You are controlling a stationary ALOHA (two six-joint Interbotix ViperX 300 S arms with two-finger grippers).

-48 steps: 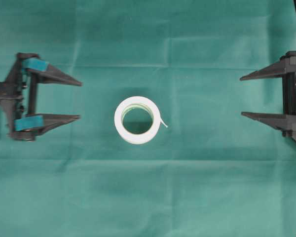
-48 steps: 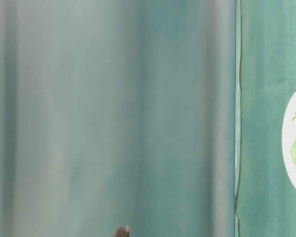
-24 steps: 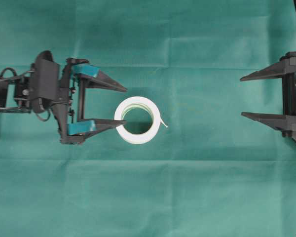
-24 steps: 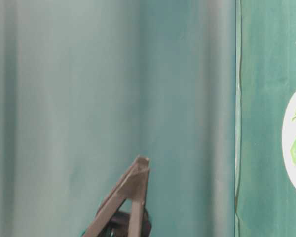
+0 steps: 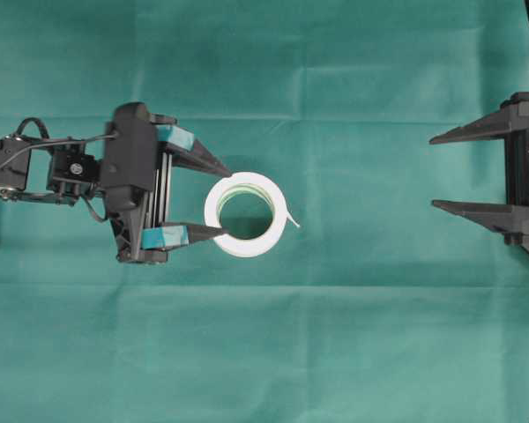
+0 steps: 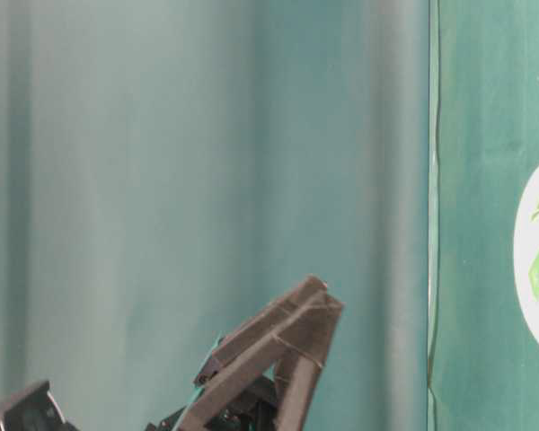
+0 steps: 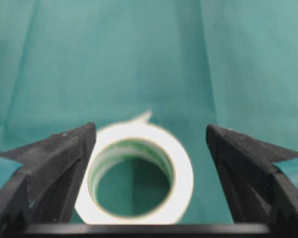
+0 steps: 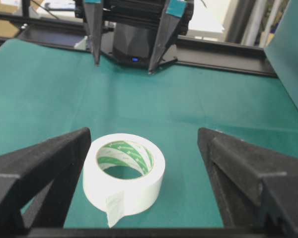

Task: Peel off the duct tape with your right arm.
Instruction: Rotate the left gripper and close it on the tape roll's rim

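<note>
The duct tape (image 5: 247, 249), a white roll with a green-streaked core, lies flat on the green cloth at the middle. Its short loose tab (image 5: 293, 221) sticks out on the right side, toward the right arm. My left gripper (image 5: 228, 203), with teal strips on its fingers, stands open with its tips over the roll's left rim. In the left wrist view the duct tape (image 7: 185, 173) sits ahead between the spread jaws of my left gripper (image 7: 150, 127). My right gripper (image 5: 432, 172) is open at the far right, well apart from the roll. Its wrist view shows the duct tape (image 8: 134, 191) and its tab (image 8: 114, 208).
Green cloth (image 5: 353, 335) covers the whole table, with faint creases. In the right wrist view a black frame rail (image 8: 223, 52) runs along the far side behind my left gripper (image 8: 123, 68). The table-level view shows a green backdrop (image 6: 162, 180) and one left finger (image 6: 287, 332).
The left arm has travelled right from the table's left side until its open fingertips reach the roll's left rim. The roll and the right arm have stayed put.
</note>
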